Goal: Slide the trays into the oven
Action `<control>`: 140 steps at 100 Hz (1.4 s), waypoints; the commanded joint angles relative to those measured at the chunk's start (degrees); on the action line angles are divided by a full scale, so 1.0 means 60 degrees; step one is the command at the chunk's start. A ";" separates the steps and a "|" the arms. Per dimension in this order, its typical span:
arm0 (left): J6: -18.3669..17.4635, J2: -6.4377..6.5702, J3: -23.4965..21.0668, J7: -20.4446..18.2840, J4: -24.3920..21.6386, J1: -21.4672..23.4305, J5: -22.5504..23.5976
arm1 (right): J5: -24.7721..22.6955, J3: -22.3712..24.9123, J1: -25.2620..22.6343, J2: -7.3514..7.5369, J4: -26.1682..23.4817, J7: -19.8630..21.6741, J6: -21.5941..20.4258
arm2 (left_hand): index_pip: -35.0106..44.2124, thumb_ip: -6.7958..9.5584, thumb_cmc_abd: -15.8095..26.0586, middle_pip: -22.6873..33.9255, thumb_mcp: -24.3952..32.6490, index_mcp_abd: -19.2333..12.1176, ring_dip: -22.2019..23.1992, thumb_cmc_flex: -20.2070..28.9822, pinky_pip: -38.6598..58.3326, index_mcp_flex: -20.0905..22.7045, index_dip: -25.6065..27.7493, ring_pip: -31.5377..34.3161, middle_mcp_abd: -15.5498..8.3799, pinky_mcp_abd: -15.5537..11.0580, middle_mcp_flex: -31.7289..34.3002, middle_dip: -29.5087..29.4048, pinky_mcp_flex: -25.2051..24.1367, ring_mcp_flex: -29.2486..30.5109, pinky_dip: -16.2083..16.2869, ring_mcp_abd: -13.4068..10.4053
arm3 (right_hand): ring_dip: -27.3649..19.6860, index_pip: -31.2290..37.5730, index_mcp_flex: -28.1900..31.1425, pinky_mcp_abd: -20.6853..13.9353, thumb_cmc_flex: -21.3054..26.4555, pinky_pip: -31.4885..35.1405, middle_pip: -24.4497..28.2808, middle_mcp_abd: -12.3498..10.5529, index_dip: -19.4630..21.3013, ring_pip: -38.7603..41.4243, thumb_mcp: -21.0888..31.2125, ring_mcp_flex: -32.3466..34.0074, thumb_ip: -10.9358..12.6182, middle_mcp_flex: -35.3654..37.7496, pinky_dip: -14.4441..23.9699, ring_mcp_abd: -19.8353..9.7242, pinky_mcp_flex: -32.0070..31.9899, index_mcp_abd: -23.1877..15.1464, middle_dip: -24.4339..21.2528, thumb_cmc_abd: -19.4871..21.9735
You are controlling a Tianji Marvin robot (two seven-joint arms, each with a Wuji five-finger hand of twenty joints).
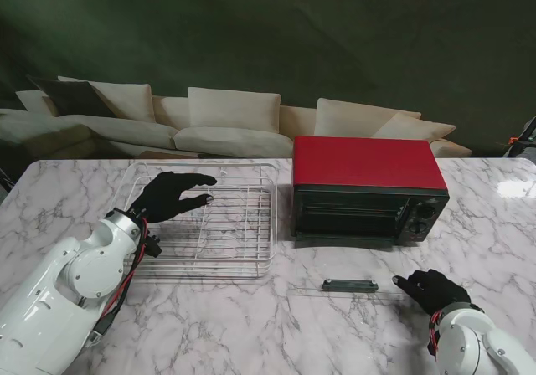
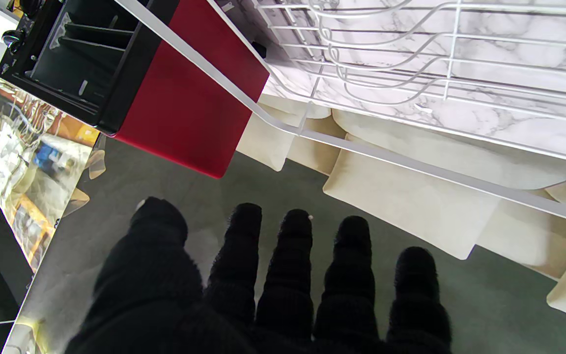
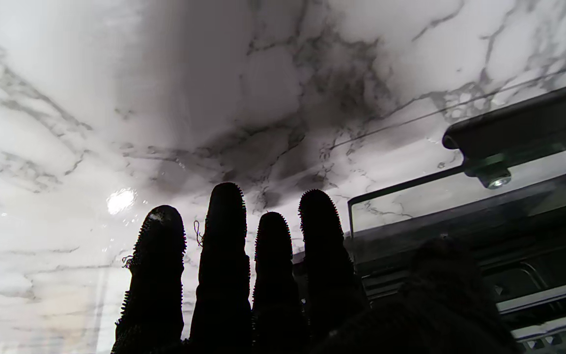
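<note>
The red oven (image 1: pixel 368 164) stands right of centre on the marble table, and its glass door (image 3: pixel 410 201) is folded down flat toward me. The door's dark handle (image 1: pixel 350 285) lies on the nearer edge. A white wire rack tray (image 1: pixel 234 224) rests on the table just left of the oven. My left hand (image 1: pixel 172 193) hovers over the tray's left part, open, fingers spread and holding nothing. In the left wrist view the tray's rim (image 2: pixel 361 147) and the oven's open cavity (image 2: pixel 67 54) show beyond the fingers (image 2: pixel 288 255). My right hand (image 1: pixel 431 290) lies open beside the door's right corner.
A cream sofa (image 1: pixel 234 120) runs behind the table's far edge. The marble table (image 1: pixel 251 325) stretches toward me in front of the tray and the door. A bright light reflection (image 1: pixel 512 187) sits at the far right of the table.
</note>
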 commanded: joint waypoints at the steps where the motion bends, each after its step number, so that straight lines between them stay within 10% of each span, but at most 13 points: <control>1: 0.0020 -0.0014 0.0040 -0.0131 0.0043 -0.0024 0.0020 | 0.0011 -0.0111 0.0162 0.0005 0.0169 0.0156 0.0125 | 0.0085 -0.0117 0.0492 0.0175 -0.0236 0.0112 0.0112 0.0191 -0.0136 0.0299 0.0073 0.0138 -0.0028 0.0168 0.0205 0.0106 -0.0072 0.0181 0.0147 0.0007 | -0.0051 0.0141 0.0100 0.0060 -0.0428 0.0192 0.0256 0.0084 0.0227 -0.0145 -0.0139 -0.0221 -0.0225 -0.0401 0.0130 0.0097 -0.0197 0.0288 0.0077 0.0460; 53: 0.0082 -0.0012 0.0031 -0.0144 0.0025 -0.0009 0.0036 | 0.1937 -0.0075 0.0276 -0.0109 0.0007 -0.0061 0.0372 | 0.0098 -0.0117 0.0500 0.0176 -0.0243 0.0147 0.0108 0.0202 -0.0112 0.0334 0.0065 0.0135 -0.0028 0.0163 0.0199 0.0099 -0.0085 0.0177 0.0117 -0.0007 | 0.0030 0.3913 -0.0363 0.0224 0.0376 0.0520 0.0622 0.0460 0.2671 0.0188 0.0127 0.0160 -0.0047 0.0016 0.0279 0.0394 -0.0015 -0.0227 0.0075 0.0055; 101: 0.0078 -0.0012 0.0019 -0.0121 0.0047 -0.0014 0.0073 | 0.4722 0.0552 -0.0024 -0.0491 -0.0370 -0.0869 -0.0232 | 0.0108 -0.0120 0.0497 0.0177 -0.0249 0.0184 0.0106 0.0201 -0.0114 0.0363 0.0062 0.0135 -0.0024 0.0145 0.0194 0.0096 -0.0096 0.0168 0.0092 0.0010 | 0.0171 0.3445 -0.1476 0.0261 0.0777 0.0998 0.0896 0.0577 0.2051 0.0629 0.0261 0.0419 0.0006 0.0360 0.0475 0.0556 0.0165 -0.0008 0.0130 -0.0244; 140: 0.0071 -0.0015 0.0009 -0.0103 0.0057 -0.0014 0.0075 | 0.5456 0.0856 -0.0257 -0.0648 -0.0596 -0.1283 -0.0866 | 0.0113 -0.0123 0.0499 0.0180 -0.0253 0.0196 0.0103 0.0185 -0.0116 0.0380 0.0059 0.0132 -0.0021 0.0147 0.0201 0.0096 -0.0099 0.0161 0.0081 0.0001 | 0.0194 0.2370 -0.1745 0.0234 0.1017 0.0950 0.1049 0.0321 0.1144 0.0700 0.0313 0.0284 -0.0002 0.0262 0.0518 0.0436 0.0060 -0.0137 0.0191 -0.0358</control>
